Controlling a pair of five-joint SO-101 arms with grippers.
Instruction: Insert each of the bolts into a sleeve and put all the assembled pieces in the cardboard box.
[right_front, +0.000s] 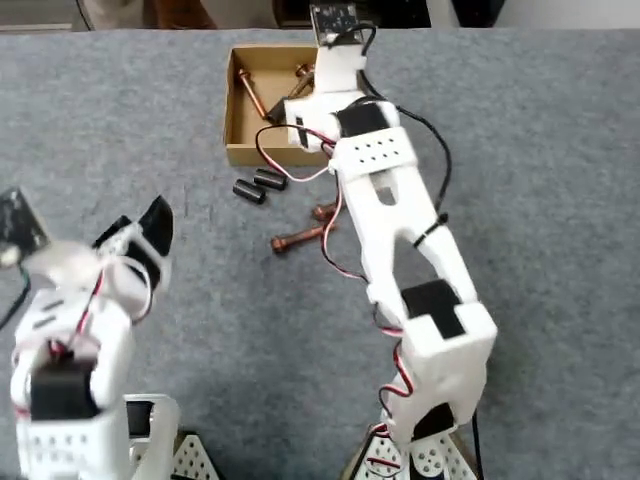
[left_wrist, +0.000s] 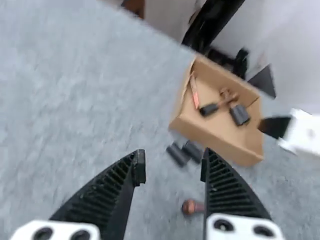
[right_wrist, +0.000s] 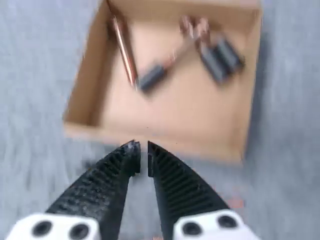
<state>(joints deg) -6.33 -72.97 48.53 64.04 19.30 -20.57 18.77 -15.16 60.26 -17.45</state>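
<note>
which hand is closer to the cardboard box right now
Right. The right hand is at the near wall of the cardboard box. The left hand is well back over the table, with two loose black sleeves lying between it and the box.

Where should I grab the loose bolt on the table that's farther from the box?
Probably mid-shank on the bolt, from straight above, closing across its length: it lies flat on the table, a slim rod, wider at one end.
</note>
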